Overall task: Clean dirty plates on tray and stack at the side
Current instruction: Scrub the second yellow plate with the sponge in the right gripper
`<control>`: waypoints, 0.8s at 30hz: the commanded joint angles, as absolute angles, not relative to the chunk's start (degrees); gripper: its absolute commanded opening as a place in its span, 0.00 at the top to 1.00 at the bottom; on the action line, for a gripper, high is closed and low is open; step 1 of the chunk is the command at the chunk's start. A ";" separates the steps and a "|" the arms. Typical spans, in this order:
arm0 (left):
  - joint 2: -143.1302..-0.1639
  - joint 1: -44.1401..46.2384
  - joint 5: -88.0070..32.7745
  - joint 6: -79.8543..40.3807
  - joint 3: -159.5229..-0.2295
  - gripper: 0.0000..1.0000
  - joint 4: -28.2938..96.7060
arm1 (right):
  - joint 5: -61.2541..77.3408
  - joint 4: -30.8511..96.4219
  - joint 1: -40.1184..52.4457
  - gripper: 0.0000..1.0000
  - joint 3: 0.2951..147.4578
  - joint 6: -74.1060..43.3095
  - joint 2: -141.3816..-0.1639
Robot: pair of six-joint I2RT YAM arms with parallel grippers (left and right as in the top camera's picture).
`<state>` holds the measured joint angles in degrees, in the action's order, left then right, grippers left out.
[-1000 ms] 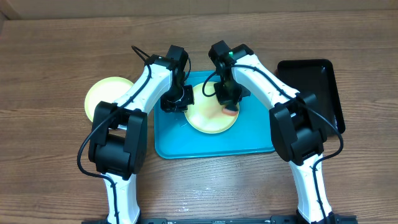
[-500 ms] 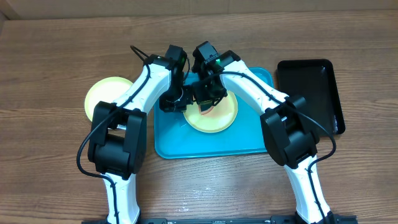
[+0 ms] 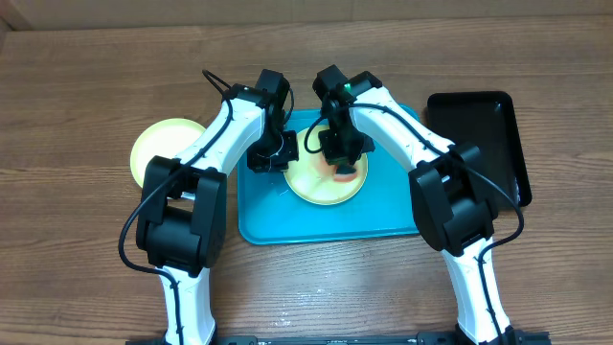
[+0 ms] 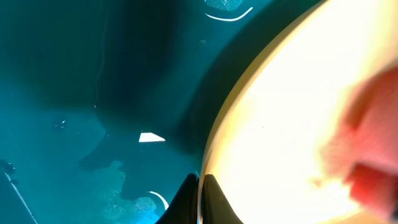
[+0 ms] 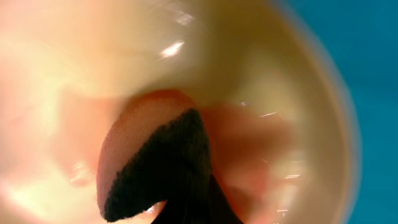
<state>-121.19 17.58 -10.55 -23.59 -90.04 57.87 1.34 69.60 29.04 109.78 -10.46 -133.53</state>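
A pale yellow plate (image 3: 321, 187) lies on the turquoise tray (image 3: 287, 225). My left gripper (image 3: 277, 161) is shut on its left rim; in the left wrist view the fingertips (image 4: 200, 198) pinch the plate edge (image 4: 280, 112) above the wet tray floor (image 4: 93, 74). My right gripper (image 3: 344, 163) is shut on a pink-orange sponge (image 3: 348, 173) and presses it on the plate's right part. In the right wrist view the sponge's pink side rubs the plate (image 5: 124, 50). A second pale yellow plate (image 3: 158, 144) lies on the table at the left. The white plate is out of view.
A glossy black tray (image 3: 479, 129) lies on the wooden table to the right of the turquoise tray. Both arms cross over the tray's back half. Water drops and wet patches show on the tray floor near the plate.
The right gripper with the sponge swept left across the plate half a second ago and is now back on the plate's right part. The left gripper has held still on the rim.
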 commanded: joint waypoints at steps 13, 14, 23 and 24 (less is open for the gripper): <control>-119.50 17.69 -10.76 -22.31 -90.70 0.71 57.56 | -2.39 60.62 29.56 0.96 110.65 -10.41 -133.97; -119.61 17.82 -11.05 -22.28 -90.70 0.68 57.36 | -2.31 60.60 29.56 0.96 110.65 -10.41 -133.97; -122.17 18.02 -12.34 -24.34 -90.50 0.70 56.58 | -2.20 60.97 29.56 0.96 110.65 -10.41 -133.97; -122.19 17.96 -12.32 -24.45 -90.48 0.72 56.55 | -2.17 60.97 29.56 0.96 110.65 -10.41 -133.97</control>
